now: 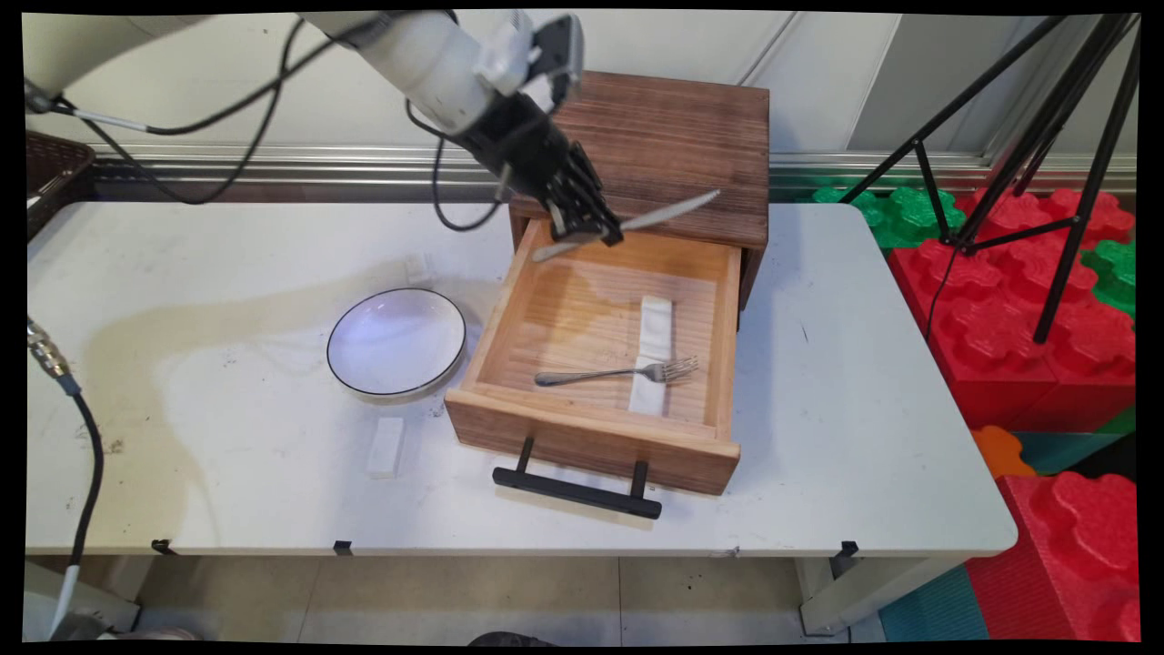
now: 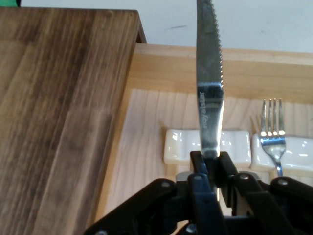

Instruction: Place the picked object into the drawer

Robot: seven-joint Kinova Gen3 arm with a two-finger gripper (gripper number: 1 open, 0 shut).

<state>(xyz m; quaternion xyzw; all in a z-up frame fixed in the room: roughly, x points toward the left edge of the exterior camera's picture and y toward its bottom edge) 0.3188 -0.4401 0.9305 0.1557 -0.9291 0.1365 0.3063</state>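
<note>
My black gripper [image 1: 591,227] is shut on a silver table knife [image 1: 668,212], held roughly level in the air over the back of the open wooden drawer [image 1: 591,437]. In the hand view the serrated knife [image 2: 209,73] runs straight up from the closed fingertips [image 2: 198,164]. Below it in the drawer lies a white cutlery rest [image 2: 178,146], with a fork [image 2: 272,122] resting its tines on a second white rest beside it. In the main view the fork [image 1: 618,372] lies across the white rest [image 1: 653,350] on the drawer floor.
The dark wooden cabinet [image 1: 673,136] stands behind the drawer, whose black handle [image 1: 577,487] points at the table's near edge. A white plate [image 1: 396,341] sits left of the drawer, a small white block [image 1: 386,446] in front of it. Tripod legs [image 1: 1046,164] and red foam blocks [image 1: 1028,309] stand at right.
</note>
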